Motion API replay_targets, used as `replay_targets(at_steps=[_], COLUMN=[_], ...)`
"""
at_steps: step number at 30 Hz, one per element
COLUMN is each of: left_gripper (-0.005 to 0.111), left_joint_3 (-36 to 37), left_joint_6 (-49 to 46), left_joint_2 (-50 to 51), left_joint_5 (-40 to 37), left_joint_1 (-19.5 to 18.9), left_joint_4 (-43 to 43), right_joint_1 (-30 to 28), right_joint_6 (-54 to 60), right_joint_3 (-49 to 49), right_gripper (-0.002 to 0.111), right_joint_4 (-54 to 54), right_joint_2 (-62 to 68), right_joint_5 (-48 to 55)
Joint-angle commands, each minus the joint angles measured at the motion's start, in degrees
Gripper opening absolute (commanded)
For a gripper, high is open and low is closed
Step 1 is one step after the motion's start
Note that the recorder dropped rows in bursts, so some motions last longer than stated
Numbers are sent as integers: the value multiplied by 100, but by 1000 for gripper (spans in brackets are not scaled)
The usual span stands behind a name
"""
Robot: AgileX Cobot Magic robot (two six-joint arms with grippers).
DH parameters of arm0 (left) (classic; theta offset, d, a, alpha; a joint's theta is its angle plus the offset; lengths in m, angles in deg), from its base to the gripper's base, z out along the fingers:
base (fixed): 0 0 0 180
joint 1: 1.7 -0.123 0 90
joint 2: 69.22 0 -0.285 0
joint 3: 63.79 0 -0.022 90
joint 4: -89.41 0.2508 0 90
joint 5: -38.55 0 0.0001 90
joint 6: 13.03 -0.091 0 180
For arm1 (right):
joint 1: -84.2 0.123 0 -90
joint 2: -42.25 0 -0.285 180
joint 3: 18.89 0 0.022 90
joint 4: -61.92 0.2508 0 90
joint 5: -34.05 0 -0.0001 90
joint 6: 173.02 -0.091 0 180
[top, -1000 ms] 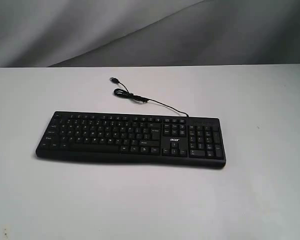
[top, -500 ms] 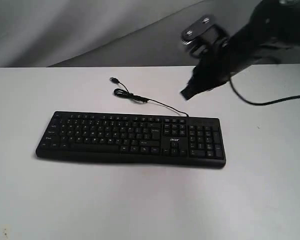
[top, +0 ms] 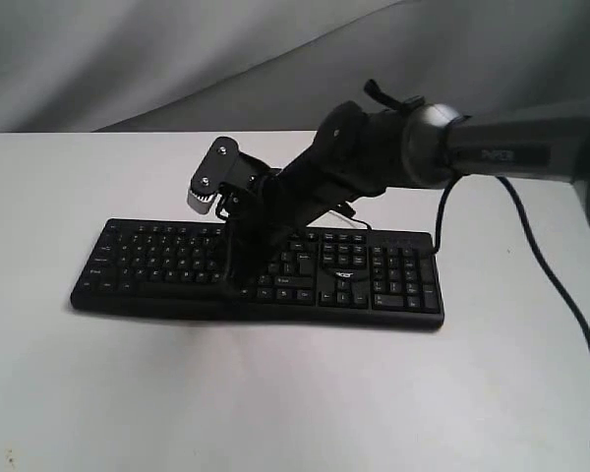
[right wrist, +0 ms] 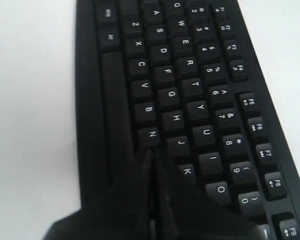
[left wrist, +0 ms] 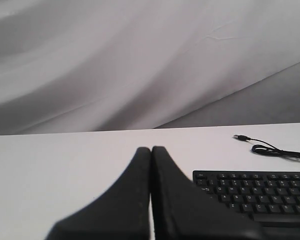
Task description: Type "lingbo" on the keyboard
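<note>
**Jaws at the keys**

The long flat black plastic keyboard (top: pixel 157 258) lies on the white surface (top: pixel 275 393). The right jaws, pressed together and empty, tip down just beside its N key (right wrist: pixel 152 134). The left jaws, likewise closed, hang apart from it.

Keyboard (right wrist: pixel 115 100) shows N, J, K; logo (top: pixel 340 263) perhaps acer.

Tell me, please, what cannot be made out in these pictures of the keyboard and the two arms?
- Exterior view: the right tool covers the middle of the keyboard; the key under its tip is hidden, and the letters are too small.
- Right wrist view: the shut tool hides the keys next to K; contact is unclear.
- Left wrist view: the left tool and the picture's edge cut off most of the keyboard.
</note>
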Motion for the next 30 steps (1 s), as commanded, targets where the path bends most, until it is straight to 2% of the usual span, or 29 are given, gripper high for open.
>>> replay_targets(at_steps=[1,4,20,30], left_gripper=[1,1,1,1], left_joint_3=[28,28,28,28], left_joint_6=[12,12,12,12], left_joint_2=[-28,-28,-28,-28], left_joint_5=[50,50,50,50], left_joint_1=[38,38,38,38], left_joint_4=[1,1,1,1], right_joint_1=[-32,-161,-242,-232], right_joint_6=[-458,-724,-78,-80], right_joint_3=[438,605,605,605], right_gripper=[0,0,0,0], right_joint_4=[-558,-1033,-618,-618], right_joint_2=[270,380,556,556], right_joint_5=[33,27,262,294])
